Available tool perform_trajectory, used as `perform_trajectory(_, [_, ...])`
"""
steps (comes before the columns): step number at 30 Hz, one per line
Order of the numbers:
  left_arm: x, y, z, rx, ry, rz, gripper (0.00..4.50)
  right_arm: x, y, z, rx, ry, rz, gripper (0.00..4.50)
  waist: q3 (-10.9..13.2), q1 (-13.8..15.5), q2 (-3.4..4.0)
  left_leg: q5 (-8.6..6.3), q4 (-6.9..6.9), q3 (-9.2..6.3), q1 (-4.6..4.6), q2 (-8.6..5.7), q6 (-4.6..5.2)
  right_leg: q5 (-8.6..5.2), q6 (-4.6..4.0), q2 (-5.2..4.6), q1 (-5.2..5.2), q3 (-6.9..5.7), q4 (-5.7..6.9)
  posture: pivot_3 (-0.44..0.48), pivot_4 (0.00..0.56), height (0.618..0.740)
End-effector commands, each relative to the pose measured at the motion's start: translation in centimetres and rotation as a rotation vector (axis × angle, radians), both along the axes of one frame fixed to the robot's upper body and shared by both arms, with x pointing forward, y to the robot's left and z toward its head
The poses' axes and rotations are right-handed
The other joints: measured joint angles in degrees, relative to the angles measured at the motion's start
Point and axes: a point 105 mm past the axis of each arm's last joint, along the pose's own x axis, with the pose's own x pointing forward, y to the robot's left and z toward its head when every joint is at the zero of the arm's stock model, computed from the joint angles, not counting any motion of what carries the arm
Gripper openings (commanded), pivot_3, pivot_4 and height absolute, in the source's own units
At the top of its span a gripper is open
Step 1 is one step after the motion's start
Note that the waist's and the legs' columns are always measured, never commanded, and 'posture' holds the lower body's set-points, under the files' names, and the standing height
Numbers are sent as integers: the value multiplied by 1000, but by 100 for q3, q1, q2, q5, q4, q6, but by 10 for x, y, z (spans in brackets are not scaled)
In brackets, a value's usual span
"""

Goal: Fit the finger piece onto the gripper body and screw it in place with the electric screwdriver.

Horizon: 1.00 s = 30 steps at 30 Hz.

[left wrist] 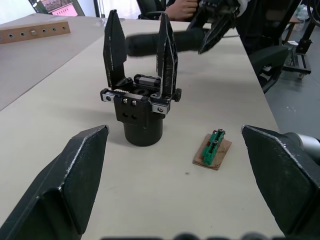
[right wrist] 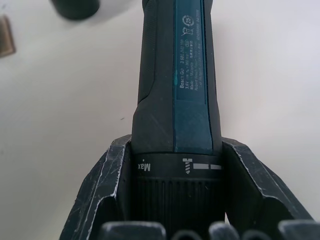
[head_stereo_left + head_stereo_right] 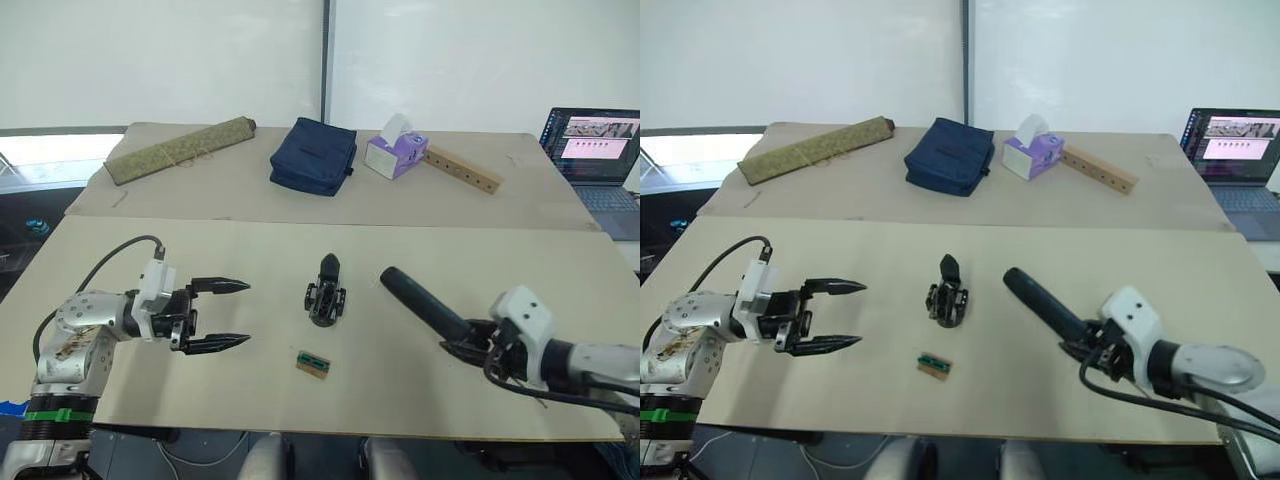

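Moving with the driver in hand, assembly standing mid-table

Standing upright at the middle of the near table [image 3: 120, 400], the gripper body [image 3: 325, 303] rests on its rounded base. In the left wrist view two black claws rise from its top; the finger piece [image 1: 166, 52] looks seated among them, though which claw it is, and whether its screw is driven, cannot be told. Judging by that, fitting seems done or nearly so, and the screwing is what may remain.

To the robot's right of the gripper body, the right gripper [image 3: 470, 345] pinches the electric screwdriver [image 3: 420, 297] near its collar, its fingers pressed against both sides of the barrel. The driver lies low and slanted, its rounded rear end toward the gripper body but apart from it; its thin bit shows past the right gripper.

To the robot's left of the gripper body, the left gripper [image 3: 220, 314] hovers well above the table with its fingers spread wide and holding nothing, tips pointed at the gripper body, forearm roughly level.

Just in front of the gripper body, toward the robot, lies a small tan block with a green top [image 3: 313, 363], apart from it.
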Motion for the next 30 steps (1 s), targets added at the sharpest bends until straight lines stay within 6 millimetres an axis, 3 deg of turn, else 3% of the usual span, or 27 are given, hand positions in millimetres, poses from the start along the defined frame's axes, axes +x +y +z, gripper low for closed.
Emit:
perform_trajectory(1, [-3, -8, 2, 14, -44, -50, 4500, 0, -1, -7, -46, -32, 63, 1969, 0, 1, -3, 0, 0, 0, 1, 0, 0, 0, 0, 1, 2, -1, -1, 0, 150, 740])
perform_trajectory(5, [-2, -9, -1, 53, -60, -73, 4500, 2, -12, -22, -61, -20, 63, 1969, 0, -3, -3, 0, -1, 3, 9, 0, 0, 1, -2, 5, 4, -1, 3, 0, 150, 740])
perform_trajectory(10, [-3, -7, -1, 61, -70, -72, 4500, 4, -17, -23, -7, -2, 41, 1969, 0, -21, -5, 0, -2, 1, 16, 4, 1, 2, -5, 16, 8, -2, 5, 0, 150, 740])
perform_trajectory(12, [-2, -7, 0, 54, -75, -65, 4500, 4, -20, -23, 12, 18, 29, 3019, 0, -24, -5, 0, -2, 1, 16, 4, 1, 2, -5, 15, 8, -2, 6, 0, 150, 740])
perform_trajectory(16, [0, -11, 3, 43, -89, -61, 4500, 0, -21, -14, 44, 69, 47, 4355, 0, -24, -5, 0, -1, 0, 16, 4, 1, 2, -5, 14, 8, -2, 7, 0, 150, 740])
perform_trajectory(17, [1, -11, 4, 42, -95, -60, 4500, 0, -22, -10, 61, 82, 36, 4470, 0, -24, -5, 0, -1, -1, 16, 4, 1, 2, -5, 13, 8, -2, 7, 0, 150, 740])
perform_trajectory(21, [2, -13, 4, 33, -98, -54, 4500, -14, -24, 6, -63, 179, 128, 4470, -1, -19, -2, 1, -1, -1, 17, 4, 1, 2, -5, 7, 9, -1, 11, 0, 150, 740])
perform_trajectory(24, [2, -15, 2, 29, -95, -55, 4500, -7, -24, 28, -121, 216, 110, 4470, 0, -53, -6, 1, 0, -4, 20, 6, 1, 4, -8, 13, 11, -6, 10, 0, 150, 740])
perform_trajectory(30, [1, -19, 1, 23, -89, -65, 4500, -14, -29, 41, -344, 470, 17, 4470, -1, -87, -3, 1, -4, -7, 20, 14, 1, 5, -14, 10, 3, -12, 12, 0, 150, 740])
